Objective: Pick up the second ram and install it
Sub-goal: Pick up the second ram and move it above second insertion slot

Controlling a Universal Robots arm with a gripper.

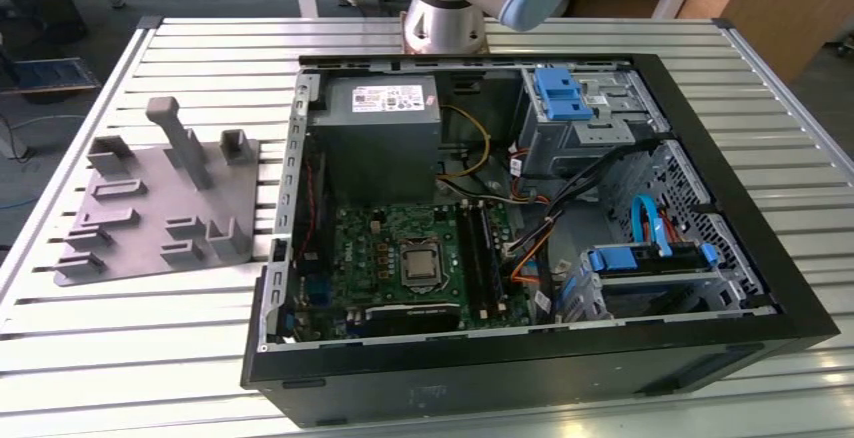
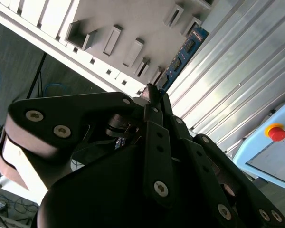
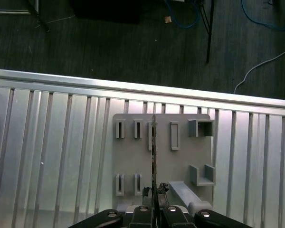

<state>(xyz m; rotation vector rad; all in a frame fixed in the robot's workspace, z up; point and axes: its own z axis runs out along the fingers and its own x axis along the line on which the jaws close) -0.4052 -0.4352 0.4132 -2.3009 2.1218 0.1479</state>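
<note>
black two-finger gripper (image 2: 153,95) clamped tight on the thin flat dark blue memory stick (image 2: 183,54), pinched at one end with the rest poking straight out in front. down the first wrist view, same stick (image 3: 153,152) seen edge-on as a skinny dark line, lined up over the flat grey plastic fixture plate (image 3: 180,161) with its rows of little rectangular slots. can't tell from here whether the far end is touching the plate or hanging clear of it. plate sitting on the silver slatted metal table (image 1: 200,48), over on the exterior view's left, just beside the open black desktop computer case (image 1: 534,373). inside the case, green motherboard (image 1: 374,258) lying flat on the bottom, long black memory slots (image 1: 481,248) running alongside the square processor socket (image 1: 422,263). also a red mushroom button (image 2: 276,132) on a pale blue box past the table edge in the second wrist view.
</note>
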